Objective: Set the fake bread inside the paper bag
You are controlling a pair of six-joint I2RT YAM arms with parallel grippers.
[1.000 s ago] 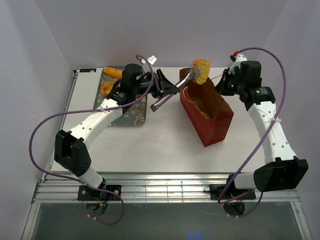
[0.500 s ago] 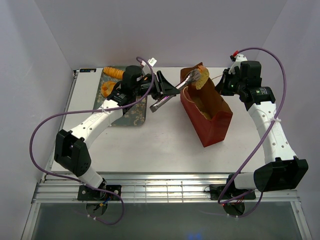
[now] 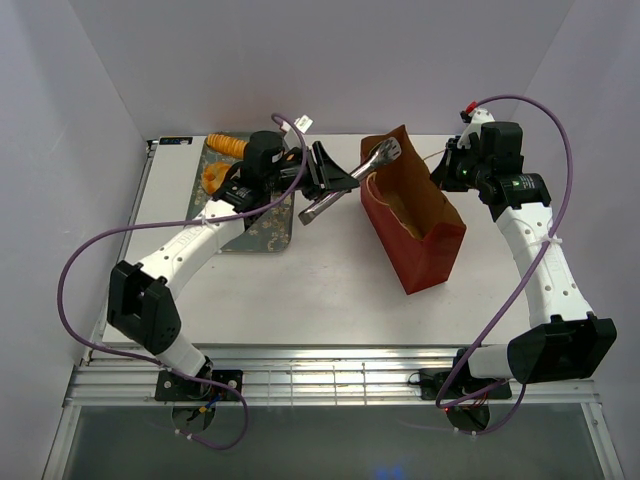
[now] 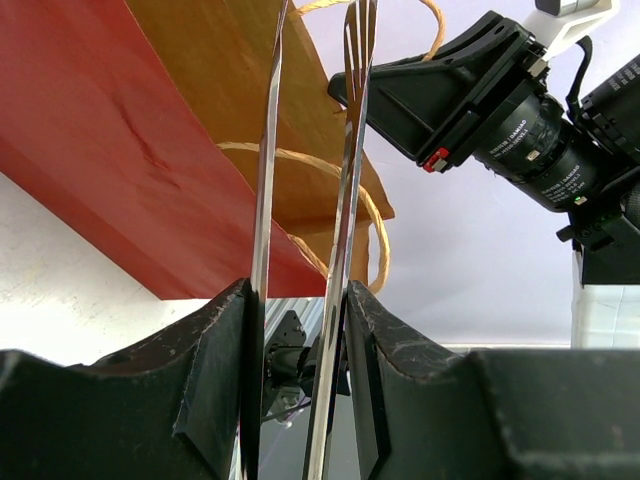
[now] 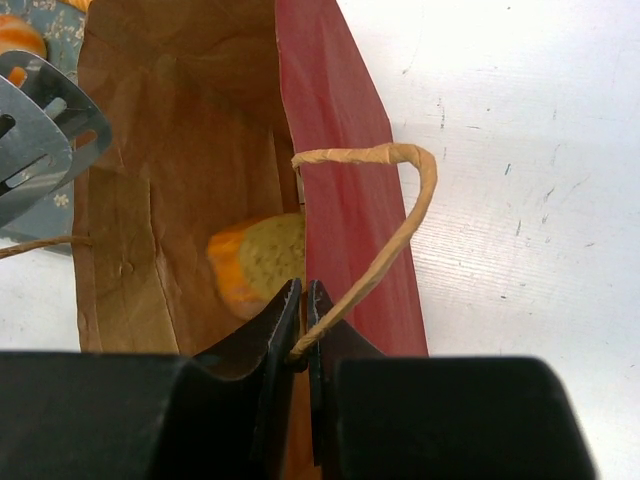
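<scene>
Orange bread (image 3: 225,146) waits on the tray (image 3: 262,235) at left. Going back for it, the tongs (image 4: 352,150) could snag the bag (image 3: 425,250) at its rim and tip it. The left claw (image 4: 297,300) clamps the tongs, whose blades are slightly apart and empty over the bag's mouth. One piece (image 5: 255,262) lies inside. The right claw (image 5: 303,300), pressed together, pinches the bag's handle.

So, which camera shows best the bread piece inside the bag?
The right wrist view: it looks into the open bag and shows the bread piece lying inside. In the top view the piece cannot be made out; the left wrist view shows the bag's walls and the tongs, no bread.
</scene>
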